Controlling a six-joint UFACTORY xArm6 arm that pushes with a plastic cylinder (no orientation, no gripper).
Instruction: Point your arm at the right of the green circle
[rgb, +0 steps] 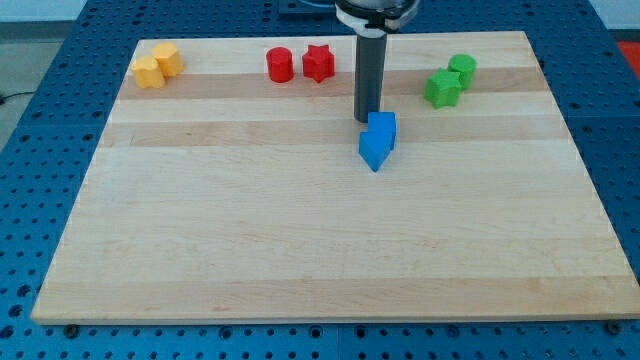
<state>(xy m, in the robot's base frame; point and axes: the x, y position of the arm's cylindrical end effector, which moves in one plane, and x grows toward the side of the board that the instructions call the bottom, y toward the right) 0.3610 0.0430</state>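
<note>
Tip (366, 120) beside blue blocks (377, 139)

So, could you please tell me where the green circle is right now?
The green circle sits near the board's top edge toward the view's right, touching the other green block at its lower left; my tip is well to the view's left.

On the desk (300, 250), two yellow blocks (157, 66) touch at the view's top left. The red cylinder (280, 65) sits just left of the red star (318, 62). The green circle (462, 69) touches the green star (442, 88) at top right. My tip (365, 119) stands just left of the two central blue blocks (377, 138).
</note>
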